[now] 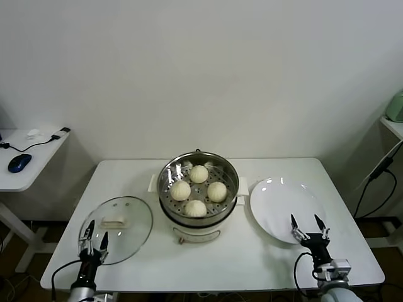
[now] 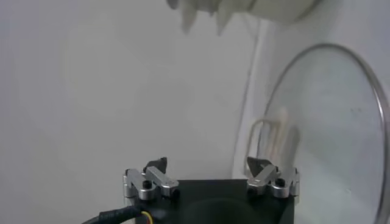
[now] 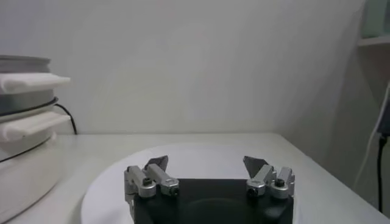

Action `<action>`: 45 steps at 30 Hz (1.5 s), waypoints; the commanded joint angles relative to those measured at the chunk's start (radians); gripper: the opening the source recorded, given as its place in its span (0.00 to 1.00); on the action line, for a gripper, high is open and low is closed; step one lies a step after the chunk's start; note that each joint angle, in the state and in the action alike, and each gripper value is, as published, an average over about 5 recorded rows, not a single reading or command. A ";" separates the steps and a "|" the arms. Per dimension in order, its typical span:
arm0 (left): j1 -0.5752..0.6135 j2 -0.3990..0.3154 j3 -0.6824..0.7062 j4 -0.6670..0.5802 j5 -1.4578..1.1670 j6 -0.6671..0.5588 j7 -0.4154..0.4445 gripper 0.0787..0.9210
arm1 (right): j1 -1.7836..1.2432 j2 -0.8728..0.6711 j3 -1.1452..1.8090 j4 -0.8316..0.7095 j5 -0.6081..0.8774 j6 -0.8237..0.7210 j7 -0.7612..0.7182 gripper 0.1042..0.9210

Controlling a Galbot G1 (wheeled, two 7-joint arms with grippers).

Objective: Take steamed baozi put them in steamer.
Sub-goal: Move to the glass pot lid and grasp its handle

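Observation:
Four cream-white baozi (image 1: 199,173) (image 1: 181,190) (image 1: 217,191) (image 1: 196,207) lie on the perforated tray inside the shiny steel steamer (image 1: 169,178) at the table's middle. The steamer's side also shows in the right wrist view (image 3: 24,115). My left gripper (image 1: 95,234) is open and empty at the front left, over the near edge of the glass lid (image 1: 129,234). In its own view (image 2: 209,165) nothing is between its fingers. My right gripper (image 1: 308,221) is open and empty at the front right, over the near edge of the white plate (image 1: 277,204). Its own view (image 3: 207,163) shows the same.
The glass lid with its white knob (image 1: 115,222) lies flat to the left of the steamer and shows in the left wrist view (image 2: 341,128). The white plate (image 3: 201,155) is bare. A side desk (image 1: 25,165) with a blue mouse (image 1: 19,162) stands far left. Cables hang at the right.

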 commanded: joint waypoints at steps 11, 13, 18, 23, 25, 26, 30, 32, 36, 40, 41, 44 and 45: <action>-0.140 -0.007 0.006 0.140 0.154 0.008 -0.018 0.88 | -0.021 0.025 0.020 0.005 -0.030 0.003 0.003 0.88; -0.154 -0.009 0.009 0.143 0.162 0.008 -0.017 0.88 | -0.022 0.026 0.021 0.005 -0.030 0.004 0.002 0.88; -0.176 -0.010 0.020 0.138 0.170 0.015 0.007 0.88 | -0.026 0.026 0.029 0.008 -0.029 0.008 -0.002 0.88; -0.211 -0.010 0.029 0.181 0.183 0.019 0.016 0.88 | -0.029 0.024 0.036 0.006 -0.026 0.013 -0.004 0.88; -0.219 -0.006 0.030 0.196 0.186 0.020 0.016 0.86 | -0.031 0.025 0.037 0.004 -0.026 0.016 -0.005 0.88; -0.221 -0.004 0.030 0.201 0.186 0.021 0.016 0.84 | -0.031 0.025 0.037 0.004 -0.026 0.016 -0.006 0.88; -0.225 0.005 0.030 0.221 0.185 0.016 0.013 0.71 | -0.027 0.026 0.036 0.003 -0.026 0.016 -0.006 0.88; -0.224 0.007 0.029 0.230 0.186 0.010 0.010 0.64 | -0.024 0.025 0.035 0.002 -0.026 0.015 -0.006 0.88; -0.224 0.007 0.030 0.248 0.197 0.003 0.000 0.51 | -0.018 0.024 0.034 0.003 -0.027 0.013 -0.005 0.88; -0.233 0.001 0.030 0.270 0.206 -0.002 -0.009 0.36 | -0.009 0.024 0.033 0.001 -0.028 0.010 -0.003 0.88; -0.236 -0.001 0.030 0.275 0.206 -0.002 -0.012 0.33 | -0.007 0.024 0.033 0.001 -0.028 0.010 -0.003 0.88; -0.243 -0.006 0.028 0.282 0.206 -0.002 -0.013 0.23 | -0.002 0.023 0.032 0.002 -0.028 0.009 -0.002 0.88; -0.244 -0.007 0.027 0.282 0.205 -0.003 -0.013 0.20 | 0.000 0.023 0.032 0.003 -0.028 0.009 -0.002 0.88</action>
